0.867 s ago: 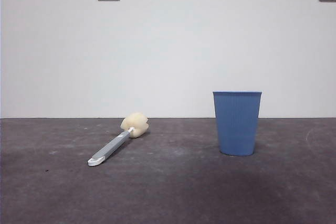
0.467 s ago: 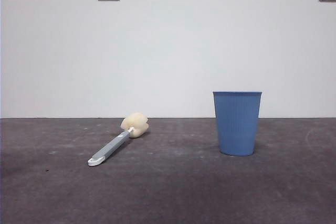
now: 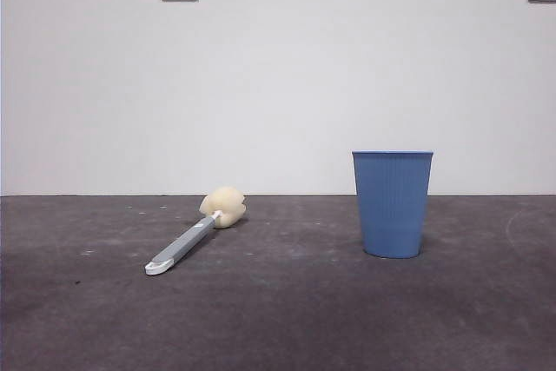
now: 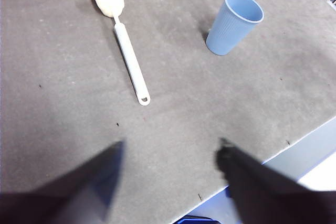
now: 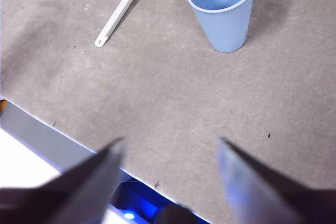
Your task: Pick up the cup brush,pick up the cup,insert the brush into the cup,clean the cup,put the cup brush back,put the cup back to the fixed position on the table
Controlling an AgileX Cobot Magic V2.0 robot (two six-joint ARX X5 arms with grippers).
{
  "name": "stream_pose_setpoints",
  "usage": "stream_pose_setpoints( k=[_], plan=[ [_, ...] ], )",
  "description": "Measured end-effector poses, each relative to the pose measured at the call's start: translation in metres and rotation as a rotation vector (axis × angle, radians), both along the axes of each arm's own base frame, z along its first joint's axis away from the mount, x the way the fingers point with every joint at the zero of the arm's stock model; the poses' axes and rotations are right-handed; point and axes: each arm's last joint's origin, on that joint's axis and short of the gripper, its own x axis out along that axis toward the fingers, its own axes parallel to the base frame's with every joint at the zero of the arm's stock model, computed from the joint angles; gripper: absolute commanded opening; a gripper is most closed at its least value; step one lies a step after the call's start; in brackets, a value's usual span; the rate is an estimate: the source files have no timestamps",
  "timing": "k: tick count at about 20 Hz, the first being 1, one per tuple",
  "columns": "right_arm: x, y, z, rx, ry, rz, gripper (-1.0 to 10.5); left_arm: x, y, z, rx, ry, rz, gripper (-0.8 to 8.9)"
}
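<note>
Looking across your dark grey matte table from left to right, you find the cup brush, slim grey handle and cream-yellow sponge head, lying flat, then the ribbed blue plastic cup standing upright well apart from it. Neither has shifted since a second ago. Your left gripper and right gripper hang above the near edge, jaws spread, holding nothing.

Even, soft light on your tabletop, faint shadow beside the cup, your wrist views' jaws dark and blurred.
</note>
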Motion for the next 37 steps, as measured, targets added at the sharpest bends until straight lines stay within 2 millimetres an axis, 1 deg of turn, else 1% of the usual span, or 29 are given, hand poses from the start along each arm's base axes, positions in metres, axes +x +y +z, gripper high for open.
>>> stream_pose_setpoints(
  k=[2, 6, 8, 10, 13, 15, 16, 20, 24, 26, 28, 29, 32, 34, 35, 36, 37],
  plan=[
    [0.000, 0.000, 0.000, 0.004, 0.004, -0.005, 5.7, 0.008, 0.000, 0.000, -0.004, 0.005, 0.002, 5.34],
    [0.000, 0.000, 0.000, 0.010, 0.011, -0.012, 5.7, 0.037, -0.003, 0.003, 0.000, -0.003, 0.008, 5.34],
    [0.000, 0.000, 0.000, 0.012, 0.013, -0.014, 5.7, 0.056, -0.012, 0.003, 0.016, 0.007, 0.006, 5.34],
    [0.000, 0.000, 0.000, 0.012, 0.013, -0.014, 5.7, 0.075, -0.026, -0.002, 0.043, 0.025, 0.012, 5.34],
    [0.000, 0.000, 0.000, 0.012, 0.013, -0.014, 5.7, 0.102, -0.057, -0.018, 0.106, 0.064, 0.018, 5.34],
    [0.000, 0.000, 0.000, 0.012, 0.013, -0.014, 5.7, 0.119, -0.080, -0.033, 0.154, 0.078, 0.038, 5.34],
    [0.000, 0.000, 0.000, 0.014, 0.014, -0.016, 5.7, 0.129, -0.092, -0.043, 0.176, 0.092, 0.052, 5.34],
    [0.000, 0.000, 0.000, 0.020, 0.021, -0.024, 5.6, 0.162, -0.125, -0.080, 0.277, 0.190, 0.080, 5.30],
    [0.000, 0.000, 0.000, 0.022, 0.022, -0.026, 5.6, 0.191, -0.148, -0.109, 0.350, 0.266, 0.080, 5.30],
    [0.000, 0.000, 0.000, 0.022, 0.023, -0.026, 5.6, 0.199, -0.153, -0.123, 0.371, 0.292, 0.080, 5.29],
    [0.000, 0.000, 0.000, 0.022, 0.023, -0.026, 5.6, 0.202, -0.155, -0.138, 0.406, 0.327, 0.103, 5.28],
    [0.000, 0.000, 0.000, 0.022, 0.022, -0.026, 5.6, 0.203, -0.155, -0.142, 0.423, 0.332, 0.115, 4.99],
    [0.000, 0.000, 0.000, 0.022, 0.022, -0.026, 5.6, 0.203, -0.155, -0.142, 0.425, 0.331, 0.121, 3.00],
    [0.000, 0.000, 0.000, 0.022, 0.022, -0.026, 5.6, 0.203, -0.155, -0.142, 0.424, 0.332, 0.123, 0.92],
    [0.000, 0.000, 0.000, 0.022, 0.022, -0.026, 5.6, 0.203, -0.155, -0.142, 0.422, 0.334, 0.122, 0.26],
    [0.000, 0.000, 0.000, 0.022, 0.022, -0.026, 5.6, 0.203, -0.156, -0.142, 0.419, 0.335, 0.119, -0.10],
    [0.000, 0.000, 0.000, 0.022, 0.022, -0.026, 5.6, 0.202, -0.156, -0.142, 0.419, 0.335, 0.118, -0.09]
  ],
)
